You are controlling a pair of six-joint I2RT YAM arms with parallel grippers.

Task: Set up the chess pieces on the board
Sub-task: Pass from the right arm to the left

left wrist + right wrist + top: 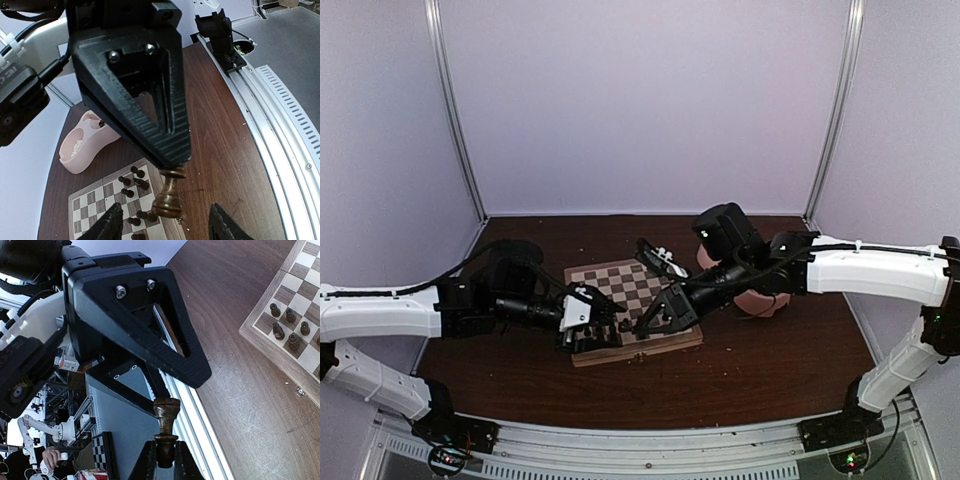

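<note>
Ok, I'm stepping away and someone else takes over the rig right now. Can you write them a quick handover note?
Left gripper: open, fingers either side of the held piece, not gripping it.
Right gripper: shut on one dark brown turned chess piece, held in the air by the board's near edge.
Things: the square wooden chessboard with cream and brown checks lies mid-table, with a pink double bowl beside it.
Done: several dark pieces stand clustered at the board's near-left corner.
Left: set down the held piece, then the rest. Most squares are bare.
</note>
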